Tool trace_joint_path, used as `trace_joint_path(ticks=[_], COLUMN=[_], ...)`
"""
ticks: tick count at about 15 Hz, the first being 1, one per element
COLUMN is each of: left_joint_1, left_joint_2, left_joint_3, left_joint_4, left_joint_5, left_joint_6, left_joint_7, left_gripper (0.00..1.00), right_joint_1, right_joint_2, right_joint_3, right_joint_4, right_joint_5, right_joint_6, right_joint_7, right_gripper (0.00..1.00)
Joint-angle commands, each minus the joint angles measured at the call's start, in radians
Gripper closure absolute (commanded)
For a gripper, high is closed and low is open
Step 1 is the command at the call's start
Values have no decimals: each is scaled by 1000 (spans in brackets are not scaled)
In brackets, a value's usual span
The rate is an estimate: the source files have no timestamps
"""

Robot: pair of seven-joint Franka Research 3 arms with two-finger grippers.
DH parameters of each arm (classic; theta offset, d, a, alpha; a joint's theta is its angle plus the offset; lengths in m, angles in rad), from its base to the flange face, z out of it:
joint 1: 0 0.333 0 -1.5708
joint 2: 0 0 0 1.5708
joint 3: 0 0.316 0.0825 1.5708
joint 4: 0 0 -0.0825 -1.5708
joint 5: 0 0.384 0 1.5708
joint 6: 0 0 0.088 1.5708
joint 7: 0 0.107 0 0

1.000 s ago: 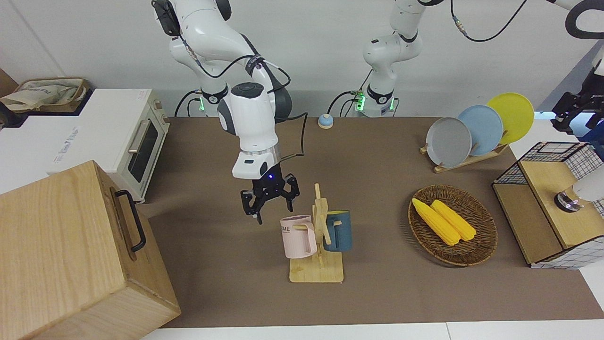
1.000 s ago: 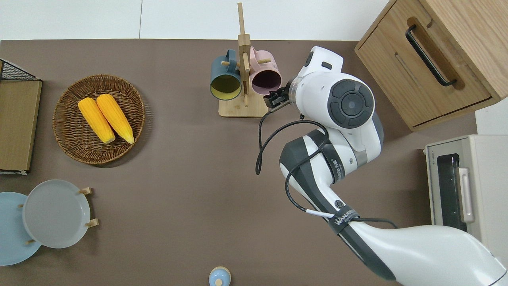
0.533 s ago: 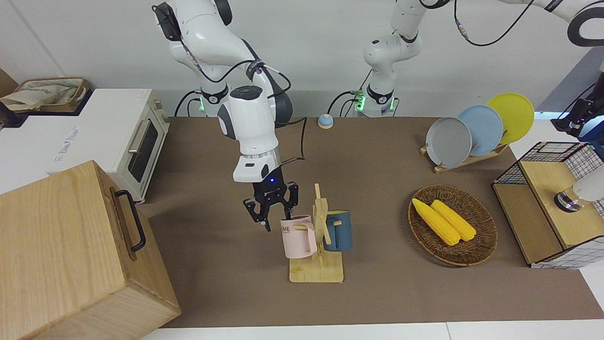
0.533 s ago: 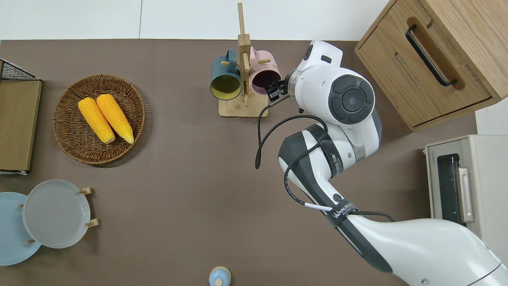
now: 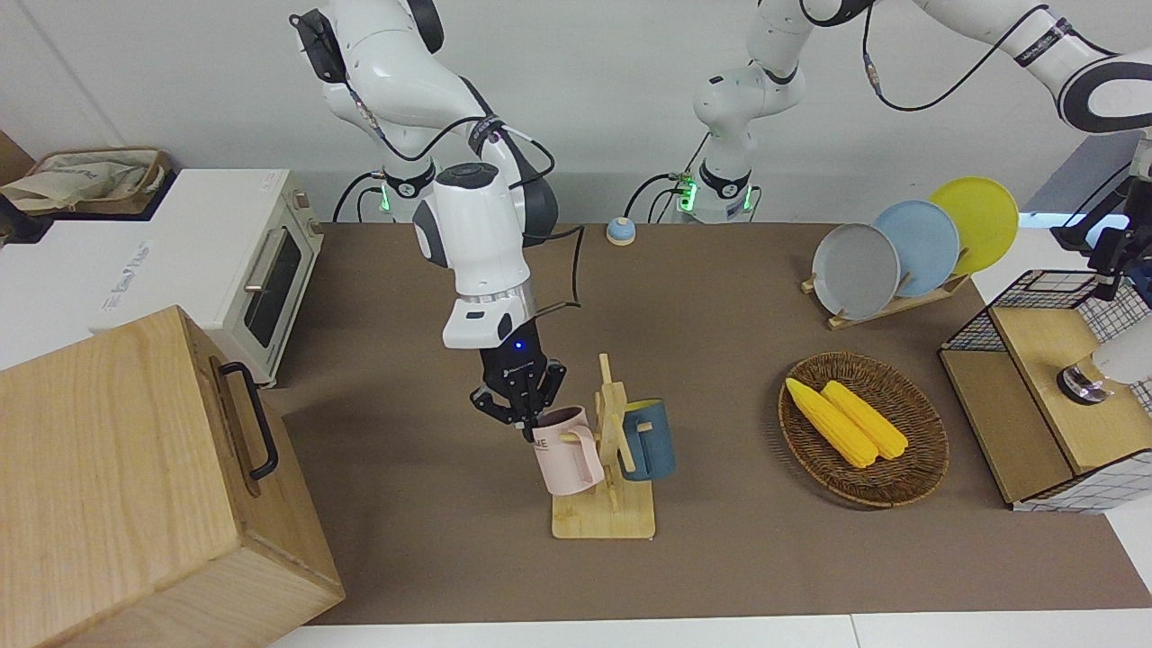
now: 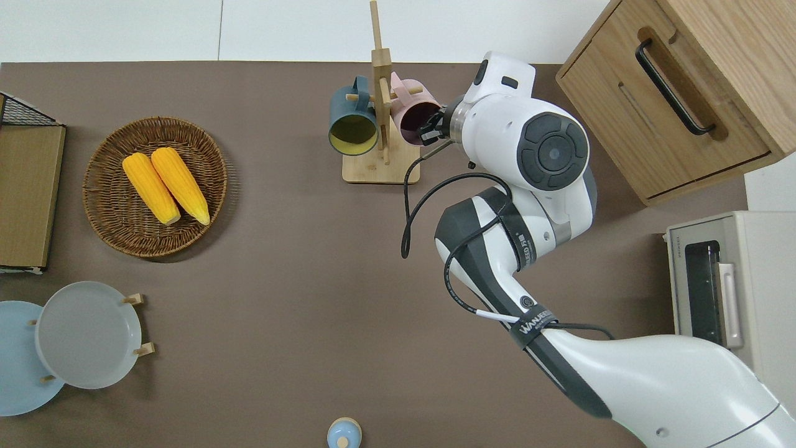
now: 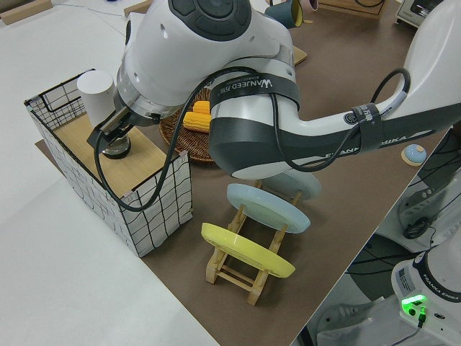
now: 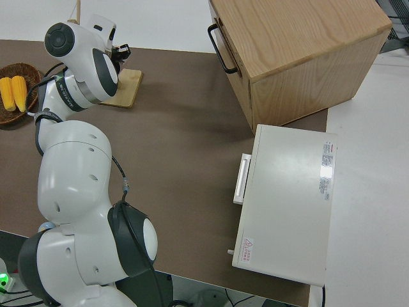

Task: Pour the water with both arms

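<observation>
The right arm's black two-finger gripper reaches steeply down from its white jointed arm to the pale pink ribbed mug hanging on the light wooden peg stand, its fingers closed on the mug's rim at the side toward the right arm's end of the table; the mug tilts outward from the stand's post, its handle hooked on a peg. In the overhead view the gripper sits at the mug's dark mouth, with the arm's wrist bent over the brown table mat beside the stand. A dark blue mug with a yellow inside hangs on the stand's opposite face, toward the left arm's end of the table. Farther toward that end from the stand, a round woven wicker basket holds two yellow corn cobs lying side by side. The left arm stretches out to a black wire-grid basket with a wooden shelf at its end of the table, its gripper low over the shelf next to a white cylindrical cup; whether its fingers are apart or together cannot be made out. A large wooden box with a black handle stands toward the right arm's end from the stand.
</observation>
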Motion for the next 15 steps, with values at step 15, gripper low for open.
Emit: trace_joint_path(ticks=[15], left_joint_1=[-16], left_joint_2=[77], left_joint_3=[-46], left_joint_4=[-27], left_joint_5=[-119], left_joint_6=[165], left_joint_7=[113], left_gripper=[2], right_joint_1=[-16], right_joint_2=[28], right_joint_3=[2], right_joint_4=[54], right_joint_5=[-18], right_joint_6=[-2], right_joint_7=[-134], right_gripper=[1000])
